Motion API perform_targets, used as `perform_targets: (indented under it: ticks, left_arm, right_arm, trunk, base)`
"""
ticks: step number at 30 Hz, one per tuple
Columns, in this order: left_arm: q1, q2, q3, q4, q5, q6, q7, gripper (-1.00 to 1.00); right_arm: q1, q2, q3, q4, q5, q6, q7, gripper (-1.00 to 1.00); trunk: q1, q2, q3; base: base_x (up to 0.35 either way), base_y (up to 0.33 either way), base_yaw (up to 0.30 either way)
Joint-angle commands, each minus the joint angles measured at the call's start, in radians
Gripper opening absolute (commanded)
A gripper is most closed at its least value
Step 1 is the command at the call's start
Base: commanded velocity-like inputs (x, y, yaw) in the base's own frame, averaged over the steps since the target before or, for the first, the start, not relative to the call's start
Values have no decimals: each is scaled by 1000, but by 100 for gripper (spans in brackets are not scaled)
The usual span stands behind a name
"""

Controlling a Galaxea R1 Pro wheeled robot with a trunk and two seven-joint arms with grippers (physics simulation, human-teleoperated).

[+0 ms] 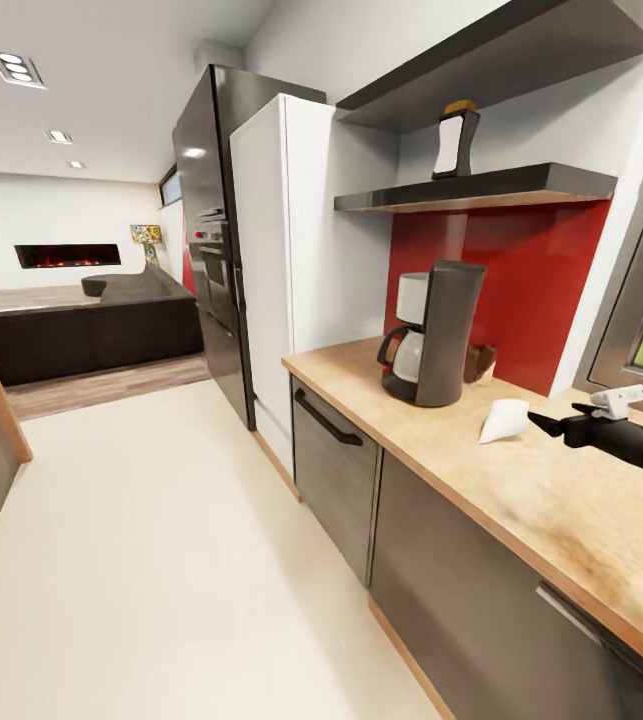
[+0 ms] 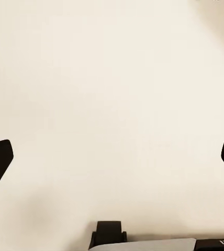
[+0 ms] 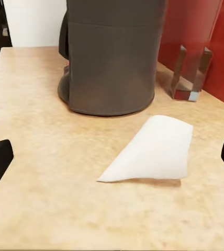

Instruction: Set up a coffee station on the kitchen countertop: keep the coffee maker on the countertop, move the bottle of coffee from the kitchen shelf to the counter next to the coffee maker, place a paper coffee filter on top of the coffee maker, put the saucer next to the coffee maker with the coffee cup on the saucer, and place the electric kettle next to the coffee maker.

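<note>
The paper coffee filter [image 3: 153,150] lies flat on the countertop [image 1: 561,510], just beside the coffee maker [image 1: 431,335] and a little ahead of the right gripper [image 1: 551,423], whose fingers look spread wide and empty, apparently not touching it.

I see a pale floor [image 1: 161,560] running past the black fridge [image 1: 206,230] toward a distant glowing fireplace [image 1: 66,256].

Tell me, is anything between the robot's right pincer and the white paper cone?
Nothing. In the right wrist view only bare light-wood countertop lies between the open right pincer and the white folded paper cone.
</note>
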Motion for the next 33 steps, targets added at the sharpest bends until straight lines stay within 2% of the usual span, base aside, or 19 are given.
perform_targets:
  ticks: [1,14,30,33]
  left_arm:
    - [0,0,0,-1,0,-1,0,100]
    - [0,0,0,-3,0,-1,0,100]
    - [0,0,2,-3,0,-1,0,100]
    - [0,0,2,-3,0,-1,0,100]
  right_arm:
    - [-1,0,0,6,1,7,35,100]
    - [1,0,0,16,4,7,50,100]
    - [6,-4,-3,52,5,6,50,100]
    - [6,-4,-3,53,25,6,50,100]
  trunk:
    - [0,-1,-1]
    - [0,-1,-1]
    - [0,-1,-1]
    - [0,-1,-1]
  base:
    - [134,0,0]
    - [182,0,0]
    - [103,-29,0]
    - [30,-15,0]
